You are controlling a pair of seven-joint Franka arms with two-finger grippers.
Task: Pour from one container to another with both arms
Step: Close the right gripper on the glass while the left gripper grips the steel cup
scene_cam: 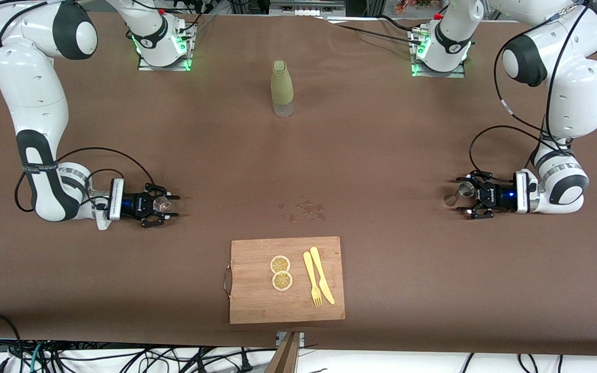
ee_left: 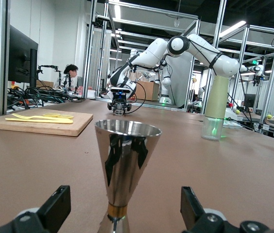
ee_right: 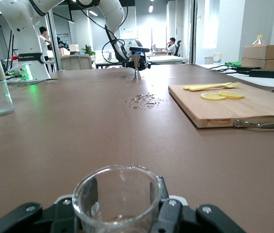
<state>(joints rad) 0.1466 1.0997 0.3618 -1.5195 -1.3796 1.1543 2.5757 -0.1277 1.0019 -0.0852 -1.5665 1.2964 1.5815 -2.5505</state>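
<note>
Two claws sit low at either end of your bench. Your left claw (scene_cam: pixel 463 199) is spread around the steel jigger (ee_left: pixel 125 165), fingers clear of it. Your right claw (scene_cam: pixel 166 205) is closing around the clear glass (ee_right: pixel 117 199). Close off-centre and the narrow-waisted jigger could tip. Spilled droplets (scene_cam: pixel 303 210) already mark the bench (scene_cam: pixel 381 155) near the cutting board (scene_cam: pixel 257 300).

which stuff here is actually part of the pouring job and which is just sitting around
Part of the job:
- metal jigger, standing between the open fingers of the left gripper
- clear glass, between the closing fingers of the right gripper

Just lying about:
- cutting board with two lemon slices and a yellow fork and knife
- green bottle
- spilled droplets
</note>
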